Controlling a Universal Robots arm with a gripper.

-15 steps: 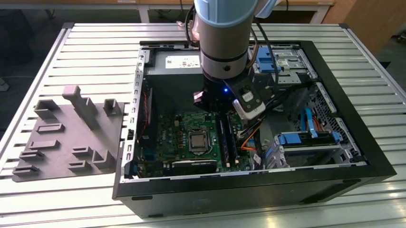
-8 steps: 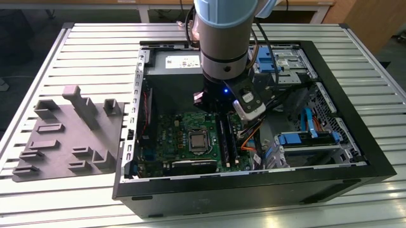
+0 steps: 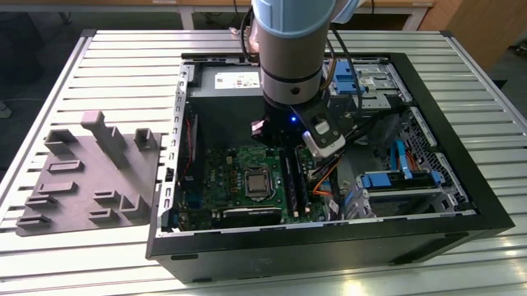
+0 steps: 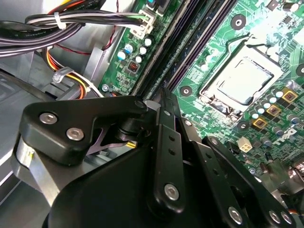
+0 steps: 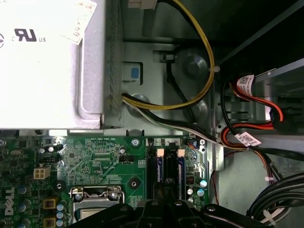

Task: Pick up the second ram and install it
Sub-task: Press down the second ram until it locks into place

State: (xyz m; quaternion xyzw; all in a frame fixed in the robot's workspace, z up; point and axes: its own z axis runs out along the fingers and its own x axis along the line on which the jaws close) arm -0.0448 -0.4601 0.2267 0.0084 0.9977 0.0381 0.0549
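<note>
A pale, slatted metal surface [image 3: 123, 55] carries two things. The open black computer case [image 3: 329, 246] lies on its side from the centre toward 3 o'clock. A grey plastic tray [image 3: 86, 179] of raised blocks rests just beside it at 9 o'clock.

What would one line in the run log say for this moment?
arm: reaching into open computer case | gripper: over memory slots beside processor socket | second ram: not identifiable | grey tray: outside case
</note>
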